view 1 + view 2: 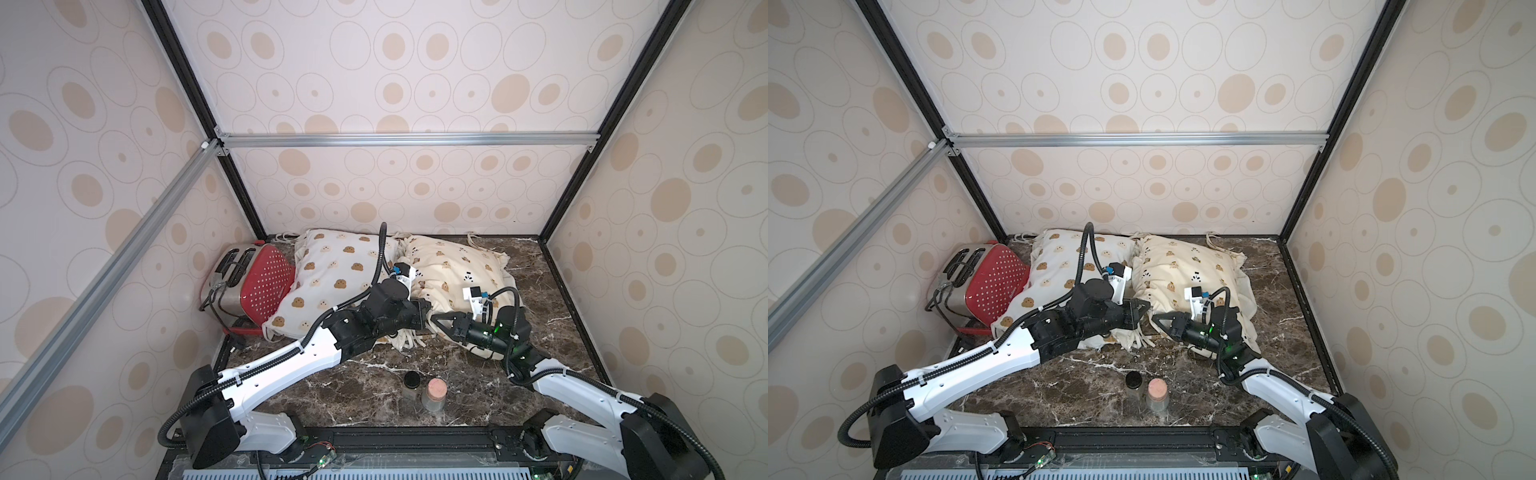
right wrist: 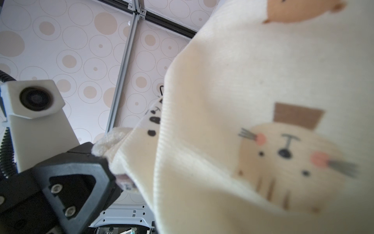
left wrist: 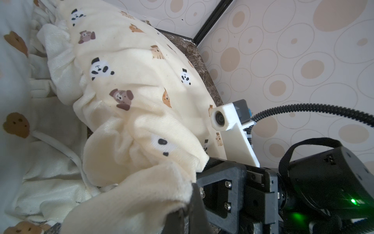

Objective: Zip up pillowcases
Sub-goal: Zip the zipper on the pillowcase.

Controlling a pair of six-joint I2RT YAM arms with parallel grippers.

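Note:
Both pillowcases lie at the back of the marble table, side by side. The white one with brown bear heads [image 1: 332, 270] is on the left. The cream-yellow one with bears and pandas [image 1: 453, 262] is on the right. My left gripper [image 1: 426, 309] is shut on the cream-yellow pillowcase's ruffled front corner [image 3: 141, 192], with cloth bunched between its blades [image 3: 187, 216]. My right gripper [image 1: 434, 318] faces it, tips drawn together at the same front edge. In the right wrist view the cream cloth [image 2: 242, 101] hides its jaws. No zipper shows.
A red dotted toaster [image 1: 249, 286] stands against the left wall beside the white pillowcase. Two small jars, one black-lidded [image 1: 411, 384] and one pink-topped [image 1: 434, 392], stand near the front edge. Loose ties [image 1: 409, 338] hang below the grippers. Walls close in on three sides.

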